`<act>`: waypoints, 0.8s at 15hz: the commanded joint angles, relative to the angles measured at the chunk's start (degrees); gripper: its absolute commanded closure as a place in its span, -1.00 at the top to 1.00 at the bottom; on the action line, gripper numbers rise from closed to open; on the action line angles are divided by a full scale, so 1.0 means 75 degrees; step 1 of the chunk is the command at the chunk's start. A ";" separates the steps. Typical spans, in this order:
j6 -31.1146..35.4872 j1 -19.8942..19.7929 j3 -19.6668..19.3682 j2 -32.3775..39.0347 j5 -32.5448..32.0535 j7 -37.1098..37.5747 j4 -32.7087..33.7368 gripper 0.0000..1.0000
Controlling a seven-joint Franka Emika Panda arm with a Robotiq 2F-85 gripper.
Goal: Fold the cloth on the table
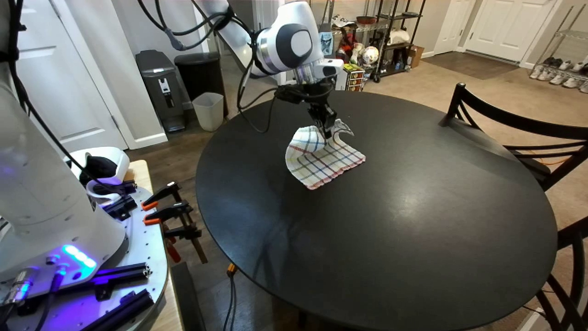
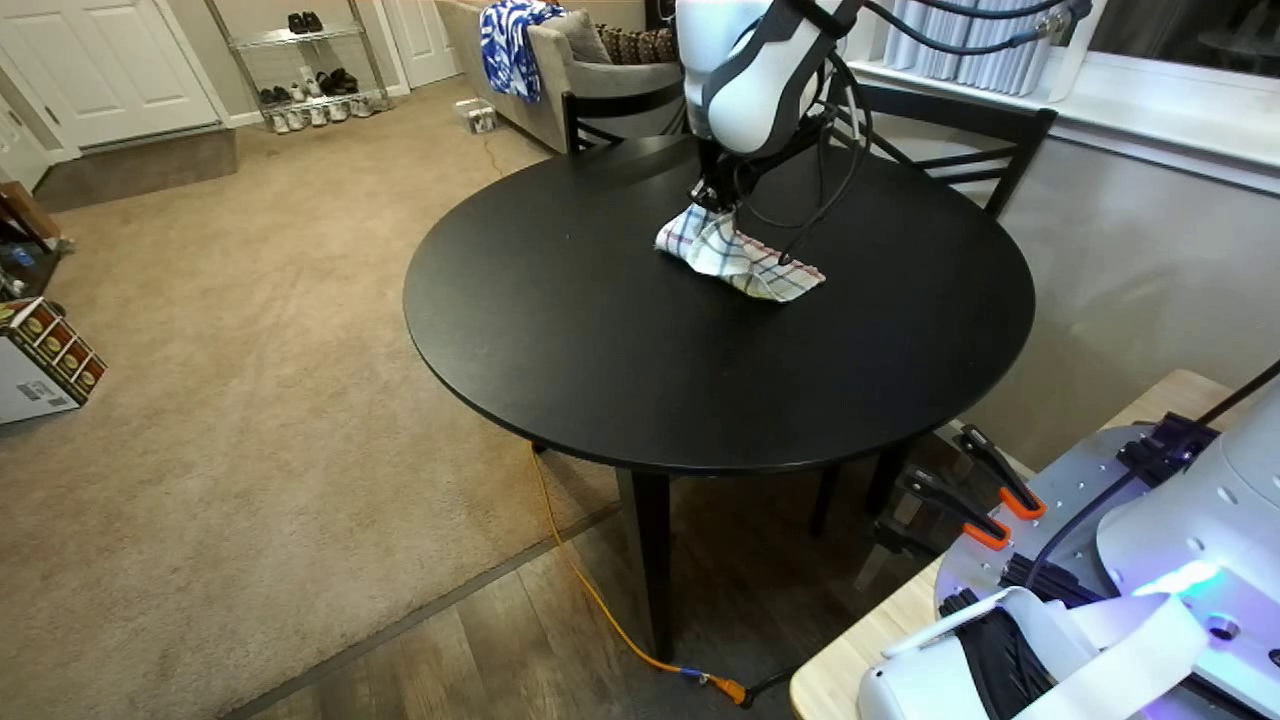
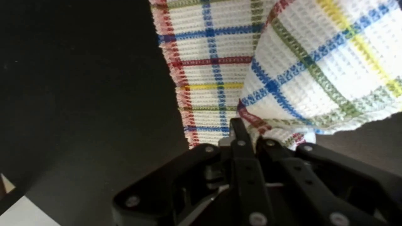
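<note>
The white plaid cloth (image 1: 319,166) lies toward the far side of the round black table (image 1: 413,239). Its near part lies flat, while its left side curls up and over toward my gripper (image 1: 327,133). The cloth also shows bunched in an exterior view (image 2: 745,262), with the gripper (image 2: 712,203) at its upper end. In the wrist view, one layer of the cloth (image 3: 201,75) lies flat on the tabletop (image 3: 94,94) and a folded part rises at the right. The gripper (image 3: 252,135) is shut on the cloth, pinching a fold; the exact grip is partly hidden by the fingers.
Black chairs (image 1: 519,119) stand close against the table's edge. Loose cables (image 2: 835,190) hang from the arm by the cloth. The robot's base stand (image 1: 142,248) with clamps (image 1: 172,207) and a white headset (image 2: 1010,650) is beside the table. An orange cord (image 2: 590,590) runs along the floor.
</note>
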 commanded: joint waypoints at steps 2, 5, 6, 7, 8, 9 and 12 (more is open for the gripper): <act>-0.0792 0.0372 -0.0339 -0.0152 -0.1028 0.0960 -0.0050 -0.99; -0.1200 0.0175 -0.0033 -0.0176 -0.0996 0.0727 -0.0042 -0.99; -0.1319 0.0131 0.0045 -0.0190 -0.0949 0.0666 -0.0042 -0.99; -0.1419 0.0110 0.0098 -0.0189 -0.0942 0.0659 -0.0036 -0.99; -0.1513 0.0084 0.0160 -0.0197 -0.0920 0.0635 -0.0035 -0.99; -0.1593 0.0078 0.0193 -0.0198 -0.0924 0.0665 -0.0026 -0.88; -0.1759 0.0079 0.0254 -0.0200 -0.0995 0.0720 0.0003 -0.35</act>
